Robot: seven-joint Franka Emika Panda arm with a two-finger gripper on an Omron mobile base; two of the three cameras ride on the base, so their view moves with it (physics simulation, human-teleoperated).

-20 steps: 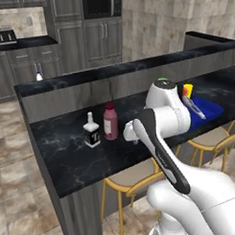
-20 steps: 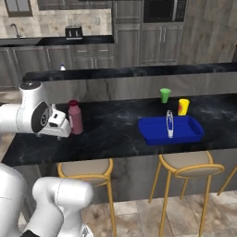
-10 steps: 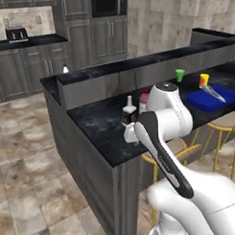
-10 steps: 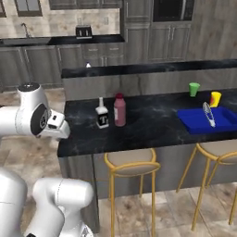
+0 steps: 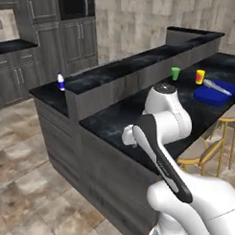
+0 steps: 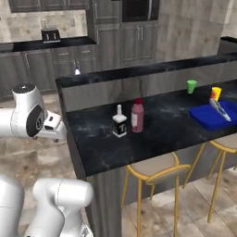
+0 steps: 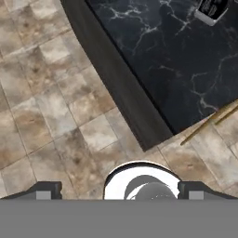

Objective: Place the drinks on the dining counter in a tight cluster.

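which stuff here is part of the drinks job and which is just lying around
Job things: maroon bottle, square clear bottle, small white bottle behind the raised ledge, dining counter.

Lying about: green cup, yellow cup, blue tray, stools.

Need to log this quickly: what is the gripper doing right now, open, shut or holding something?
Gripper: open, holding nothing, over the floor beside the dining counter.
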